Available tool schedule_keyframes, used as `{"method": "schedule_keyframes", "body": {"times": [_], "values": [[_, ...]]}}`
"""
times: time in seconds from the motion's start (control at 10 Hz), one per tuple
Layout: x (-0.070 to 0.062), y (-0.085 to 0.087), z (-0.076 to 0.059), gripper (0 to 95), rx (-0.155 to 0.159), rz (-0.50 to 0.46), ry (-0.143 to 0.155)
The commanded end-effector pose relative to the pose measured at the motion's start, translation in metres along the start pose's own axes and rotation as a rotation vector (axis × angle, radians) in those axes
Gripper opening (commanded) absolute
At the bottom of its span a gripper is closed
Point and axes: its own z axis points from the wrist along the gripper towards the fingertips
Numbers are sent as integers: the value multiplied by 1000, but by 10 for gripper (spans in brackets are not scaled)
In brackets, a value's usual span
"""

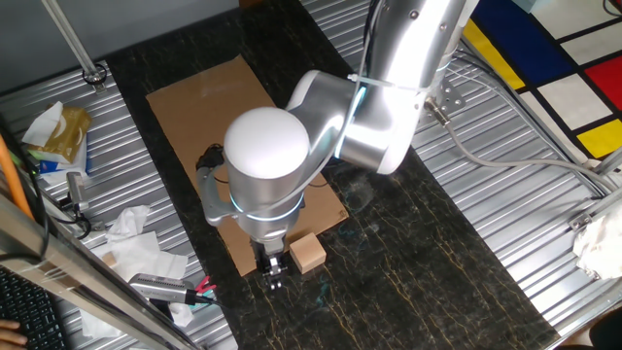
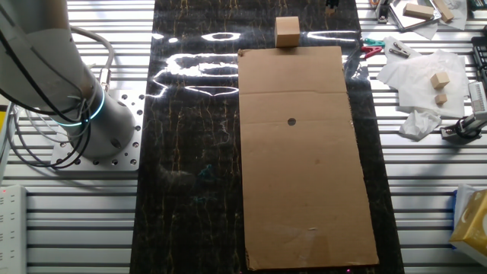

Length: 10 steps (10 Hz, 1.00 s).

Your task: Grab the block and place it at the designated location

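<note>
from one fixed view: dark marbled tabletop point(image 1: 428, 262) on ribbed metal, cardboard sheet point(image 1: 209, 102) laid across it, paper scraps point(image 1: 136, 243) at the left edge. arm's round housing point(image 1: 267, 146) blocking much of the sheet. gripper point(image 1: 274, 266) just beside the block point(image 1: 308, 254), opening impossible to tell.

from the other fixed view: block point(image 2: 287, 31) on the marble at the sheet's far edge, well apart from the black dot point(image 2: 291, 121).

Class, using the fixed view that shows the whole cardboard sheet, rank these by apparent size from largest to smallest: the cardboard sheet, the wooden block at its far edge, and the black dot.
1. cardboard sheet
2. block
3. black dot

No close calls.
</note>
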Motion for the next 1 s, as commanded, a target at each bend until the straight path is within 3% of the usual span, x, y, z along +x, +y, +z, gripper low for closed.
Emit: {"method": "schedule_keyframes", "body": {"times": [0.1, 1.0], "values": [[-1, 1, 0, 570, 0, -1, 4], [-5, 4, 1, 570, 1, -6, 7]]}}
